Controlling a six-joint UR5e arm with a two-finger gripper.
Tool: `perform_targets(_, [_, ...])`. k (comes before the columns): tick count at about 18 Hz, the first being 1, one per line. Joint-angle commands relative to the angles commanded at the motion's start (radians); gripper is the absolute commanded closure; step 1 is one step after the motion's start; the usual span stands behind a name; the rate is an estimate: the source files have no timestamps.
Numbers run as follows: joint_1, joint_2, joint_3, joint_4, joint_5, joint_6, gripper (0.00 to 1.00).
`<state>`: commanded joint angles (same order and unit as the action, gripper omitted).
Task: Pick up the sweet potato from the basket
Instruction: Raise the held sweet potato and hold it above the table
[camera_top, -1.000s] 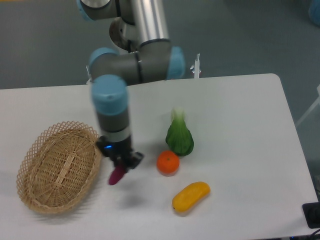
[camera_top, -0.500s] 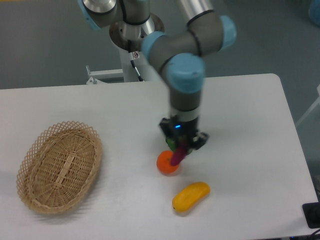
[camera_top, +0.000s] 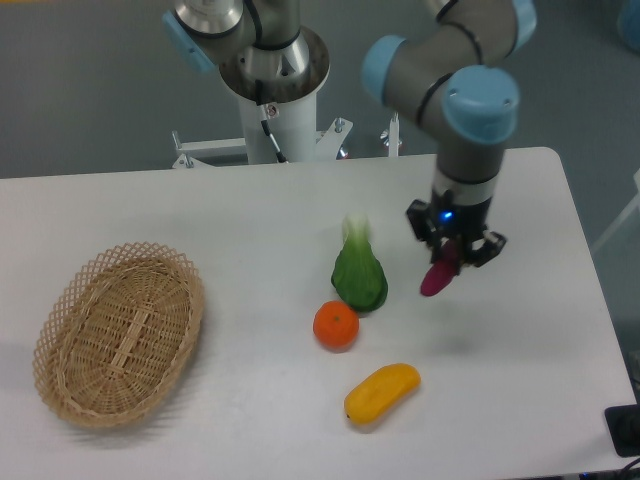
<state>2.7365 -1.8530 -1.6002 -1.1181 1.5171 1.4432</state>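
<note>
The purple-magenta sweet potato (camera_top: 437, 277) hangs tilted above the table, right of the green vegetable, with my gripper (camera_top: 450, 253) shut on its upper end. The tan wicker basket (camera_top: 70, 305) lies far to the left near the table's front edge, and nothing shows inside it. The arm reaches down from the upper right, well apart from the basket.
A green leafy vegetable (camera_top: 359, 270) stands mid-table, with an orange (camera_top: 336, 326) just in front of it and a yellow-orange oblong fruit (camera_top: 382, 392) nearer the front edge. The robot base (camera_top: 272, 80) stands behind the table. The table's right edge is close to the gripper.
The gripper has carried the sweet potato rightward, from beside the basket, past the orange, to the right of the green vegetable. The basket and other produce have not moved.
</note>
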Motion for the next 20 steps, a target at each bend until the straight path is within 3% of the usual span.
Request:
perform_targets(6, [0.045, -0.017, 0.026, -0.017, 0.000, 0.048, 0.73])
perform_targets(20, [0.049, -0.025, 0.011, -0.009, 0.006, 0.066, 0.73])
